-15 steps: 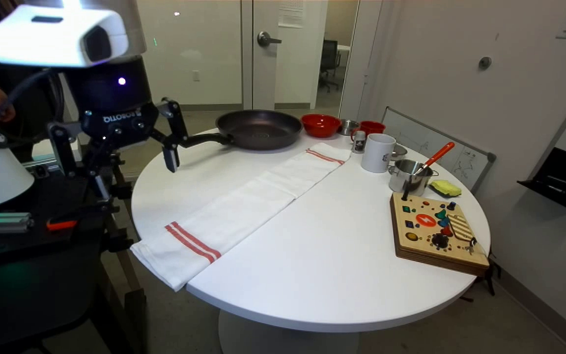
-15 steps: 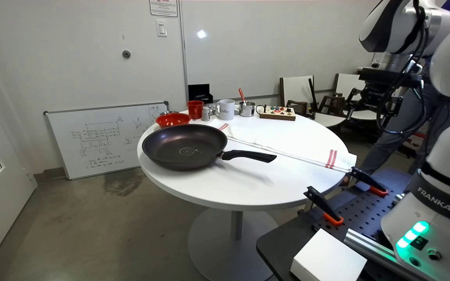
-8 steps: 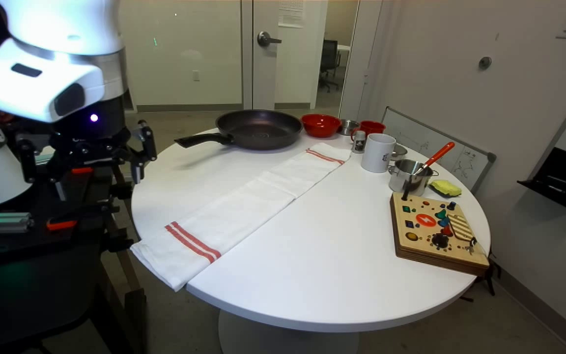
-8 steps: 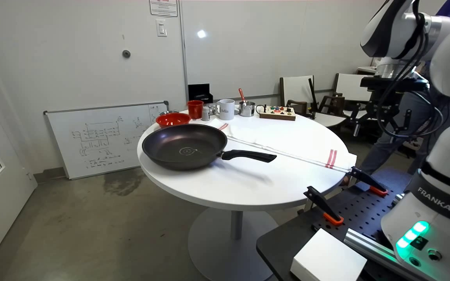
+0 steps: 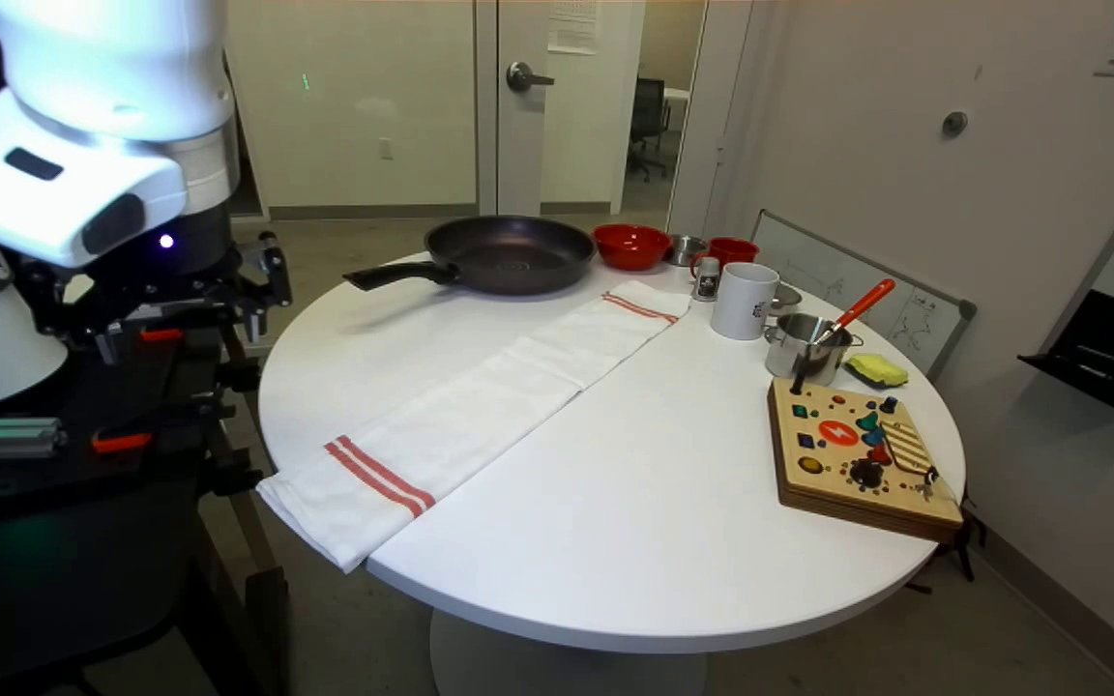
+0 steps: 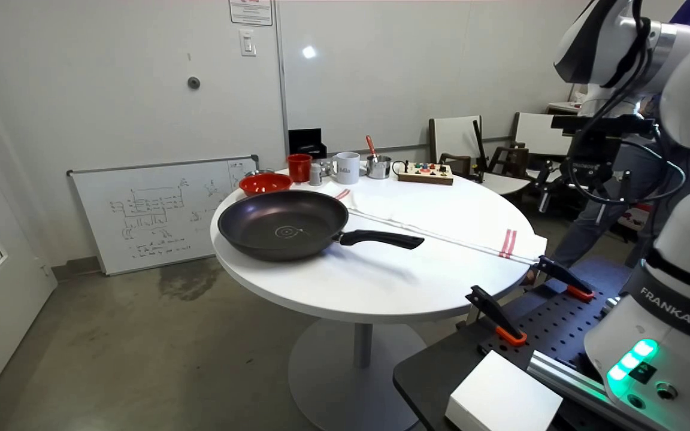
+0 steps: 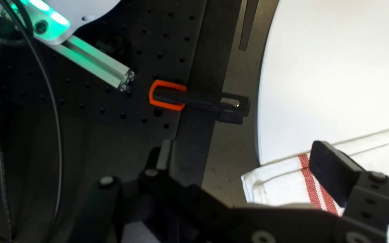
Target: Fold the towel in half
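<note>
Towel (image 5: 504, 396) stretches from the frame's lower left to just above centre, its end-to-end fold apparently unstarted. Spread wide, the gripper (image 5: 181, 335) holds nothing.

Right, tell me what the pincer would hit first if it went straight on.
Likely the black bench beneath the open pincer; depth is unclear, so one side might touch the towel first.

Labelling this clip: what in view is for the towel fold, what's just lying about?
For the job:
white red-striped towel
fingers, open

Lying about:
frying pan
red bowl
red mug
white mug
small shaker
metal pot with red-handled utensil
wooden knob board
yellow-green pad
</note>
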You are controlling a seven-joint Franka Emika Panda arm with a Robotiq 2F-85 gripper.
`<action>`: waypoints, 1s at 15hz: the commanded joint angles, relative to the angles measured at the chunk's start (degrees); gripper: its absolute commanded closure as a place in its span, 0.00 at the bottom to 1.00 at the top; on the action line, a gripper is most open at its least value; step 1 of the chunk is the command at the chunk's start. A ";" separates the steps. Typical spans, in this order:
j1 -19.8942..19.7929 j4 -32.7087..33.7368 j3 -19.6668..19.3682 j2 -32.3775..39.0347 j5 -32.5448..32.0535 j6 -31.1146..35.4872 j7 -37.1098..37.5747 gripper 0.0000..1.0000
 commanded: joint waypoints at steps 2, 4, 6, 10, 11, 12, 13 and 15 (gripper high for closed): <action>2.99 0.04 0.56 2.67 3.29 4.99 -0.38 0.00; 4.07 -0.03 1.23 4.61 1.89 11.52 -0.40 0.00; 3.89 -0.03 0.54 3.29 1.25 10.40 -0.05 0.00; 4.93 0.06 0.88 5.70 1.24 14.67 -0.09 0.00; 4.93 0.08 0.87 5.76 1.24 14.72 -0.10 0.00; 4.93 0.10 0.87 5.76 1.24 14.73 -0.10 0.00; 4.93 0.11 0.87 5.76 1.24 14.74 -0.10 0.00; 5.24 0.05 1.03 6.94 2.25 18.75 -0.69 0.00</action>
